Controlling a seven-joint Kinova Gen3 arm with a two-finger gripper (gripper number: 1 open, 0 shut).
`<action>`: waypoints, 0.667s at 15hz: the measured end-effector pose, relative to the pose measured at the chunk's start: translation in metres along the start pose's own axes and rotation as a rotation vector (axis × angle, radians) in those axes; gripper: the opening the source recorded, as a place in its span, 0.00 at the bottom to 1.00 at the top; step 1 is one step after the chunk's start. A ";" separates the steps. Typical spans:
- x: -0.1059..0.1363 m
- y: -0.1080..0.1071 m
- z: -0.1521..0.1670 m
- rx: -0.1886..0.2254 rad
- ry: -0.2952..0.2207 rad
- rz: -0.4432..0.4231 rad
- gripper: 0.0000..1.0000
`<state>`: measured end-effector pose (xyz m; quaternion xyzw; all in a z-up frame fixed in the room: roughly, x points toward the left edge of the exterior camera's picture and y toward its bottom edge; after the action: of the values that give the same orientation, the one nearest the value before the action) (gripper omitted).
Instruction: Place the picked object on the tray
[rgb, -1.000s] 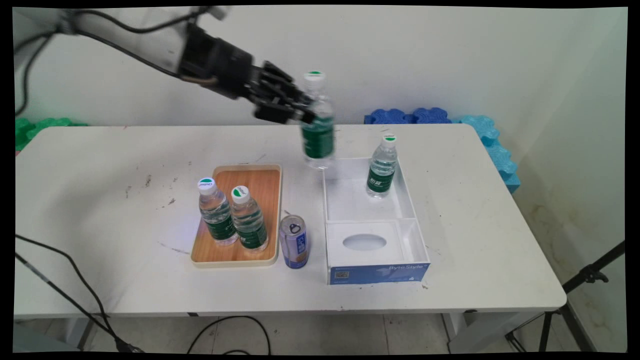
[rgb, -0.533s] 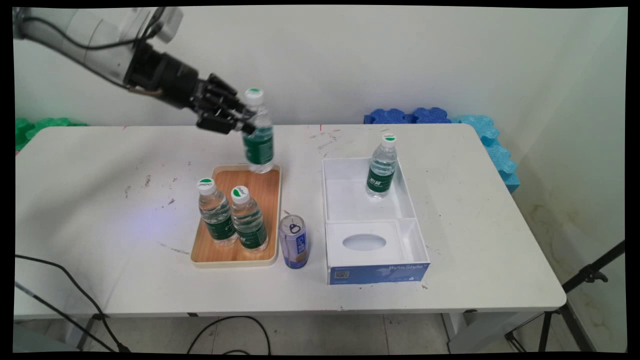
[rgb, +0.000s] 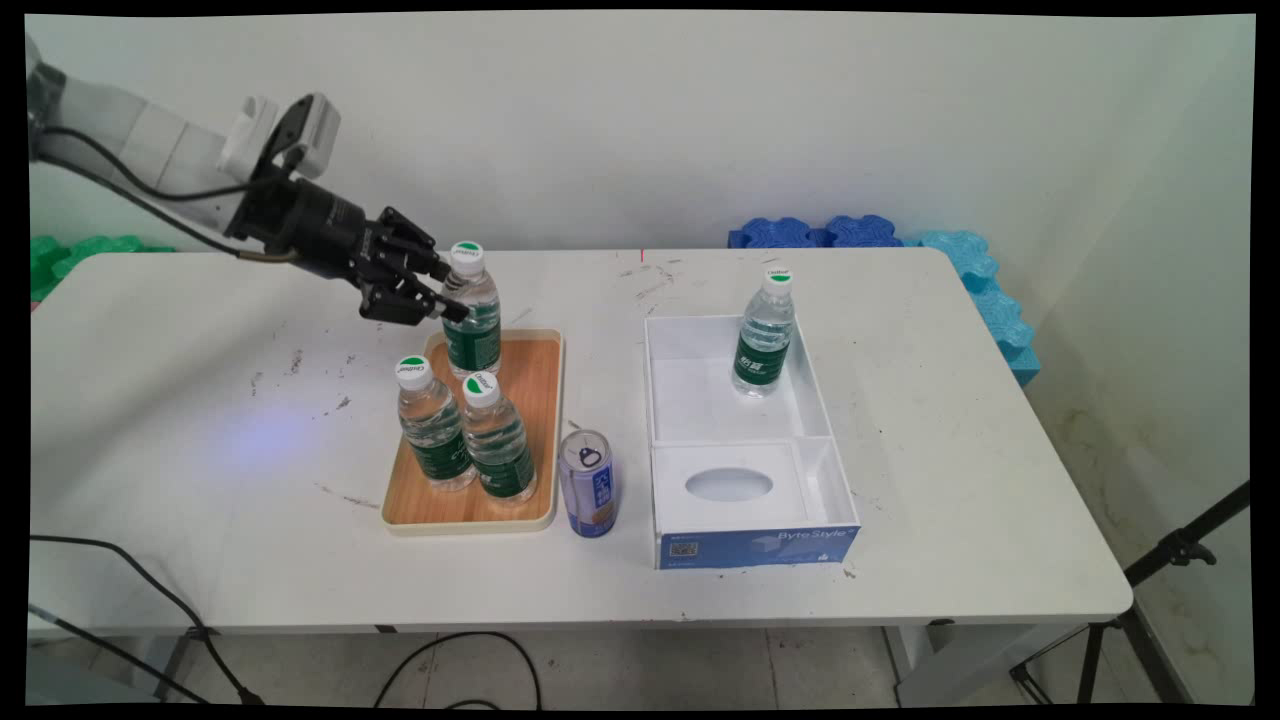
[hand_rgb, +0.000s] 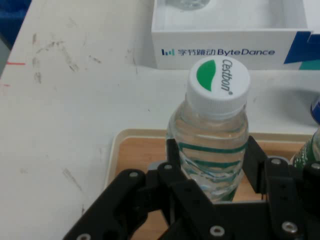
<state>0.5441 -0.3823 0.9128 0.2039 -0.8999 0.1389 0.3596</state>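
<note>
Here, left of frame centre, the gripper (rgb: 447, 292) clamps a water bottle (rgb: 472, 322) over the wooden tray (rgb: 532, 400), behind two other bottles (rgb: 462, 438)

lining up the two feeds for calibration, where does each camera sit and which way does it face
Main view: fixed above the table's near side, looking down across the white table to the wall; the arm enters from upper left, its pincer shut on a water bottle over the wooden tray.
Hand view: on the hand, looking along the pincer; black linkage rises from the bottom edge.
Shared: the held water bottle, the tray and the white box.
</note>
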 end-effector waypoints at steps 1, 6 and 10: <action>-0.004 0.001 0.003 0.001 0.001 0.002 0.00; -0.022 0.001 0.026 0.005 0.020 -0.006 0.00; -0.028 0.000 0.043 0.005 0.049 -0.025 0.00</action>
<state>0.5374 -0.3915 0.8630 0.2128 -0.8878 0.1415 0.3827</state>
